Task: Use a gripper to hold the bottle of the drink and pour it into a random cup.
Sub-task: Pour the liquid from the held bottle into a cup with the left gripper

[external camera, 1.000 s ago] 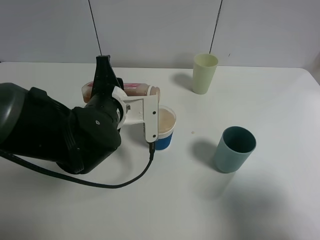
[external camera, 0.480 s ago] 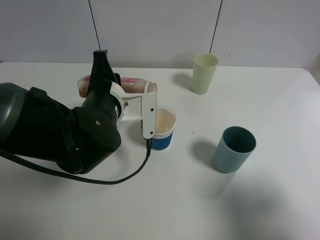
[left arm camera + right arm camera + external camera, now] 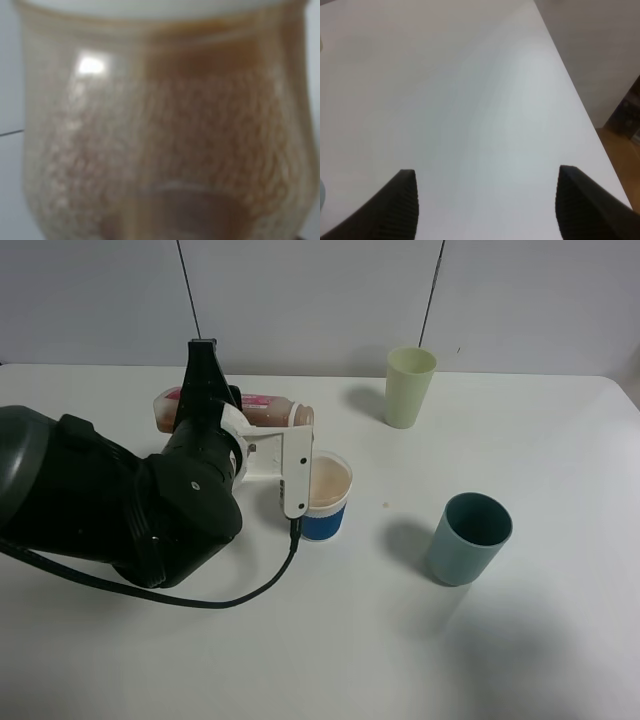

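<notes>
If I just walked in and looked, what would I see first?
The big black arm on the left of the table, whose left end effector holds the bottle tipped on its side, mouth toward the cup. That white-and-blue cup, mid-table, holds pale brown drink. A pale green cup stands at the back and a teal cup to the right.

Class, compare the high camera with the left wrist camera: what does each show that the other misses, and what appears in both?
Only the high view: the left gripper holding the bottle sideways beside the blue-and-white cup, plus the green cup and the teal cup. Only the wrist view: a close-up of frothy brown drink clinging inside the bottle's wall. Both: the bottle itself.
</notes>
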`<state>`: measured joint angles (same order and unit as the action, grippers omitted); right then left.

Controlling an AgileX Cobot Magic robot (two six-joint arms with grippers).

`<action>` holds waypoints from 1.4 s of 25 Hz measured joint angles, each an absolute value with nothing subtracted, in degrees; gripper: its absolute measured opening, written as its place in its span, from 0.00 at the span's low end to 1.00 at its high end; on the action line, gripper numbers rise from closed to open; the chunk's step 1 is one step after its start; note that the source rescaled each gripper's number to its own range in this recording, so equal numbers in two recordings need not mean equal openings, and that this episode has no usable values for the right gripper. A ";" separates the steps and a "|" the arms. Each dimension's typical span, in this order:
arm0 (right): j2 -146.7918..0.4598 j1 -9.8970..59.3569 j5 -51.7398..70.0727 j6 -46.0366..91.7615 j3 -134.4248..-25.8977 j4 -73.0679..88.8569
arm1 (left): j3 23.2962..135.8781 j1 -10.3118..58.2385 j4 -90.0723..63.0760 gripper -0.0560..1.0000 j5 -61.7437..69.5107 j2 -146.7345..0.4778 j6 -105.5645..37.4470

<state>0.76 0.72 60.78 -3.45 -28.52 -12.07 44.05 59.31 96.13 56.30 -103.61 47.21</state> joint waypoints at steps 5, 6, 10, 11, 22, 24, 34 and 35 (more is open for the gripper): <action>0.76 0.72 60.78 -3.45 -28.52 -12.07 | 44.05 59.31 96.76 0.05 56.73 -103.61 47.03; 0.76 0.72 60.78 -3.45 -28.52 -12.07 | 44.05 59.31 96.78 0.05 56.99 -103.61 47.03; 0.76 0.72 60.78 -3.45 -28.52 -12.07 | 44.05 59.31 97.17 0.05 57.99 -103.61 47.01; 0.76 0.72 60.78 -3.45 -28.52 -12.07 | 44.05 59.31 97.17 0.05 57.99 -103.61 47.01; 0.76 0.72 60.78 -3.45 -28.52 -12.07 | 44.05 59.31 97.46 0.05 58.16 -103.61 47.01; 0.76 0.72 60.78 -3.45 -28.52 -12.07 | 44.05 59.31 97.98 0.05 58.53 -103.61 46.85; 0.76 0.72 60.78 -3.45 -28.52 -12.09 | 44.05 59.31 98.68 0.05 59.63 -103.61 46.02; 0.76 0.72 60.78 -3.45 -28.52 -12.09 | 44.05 59.31 98.68 0.05 59.75 -103.61 45.95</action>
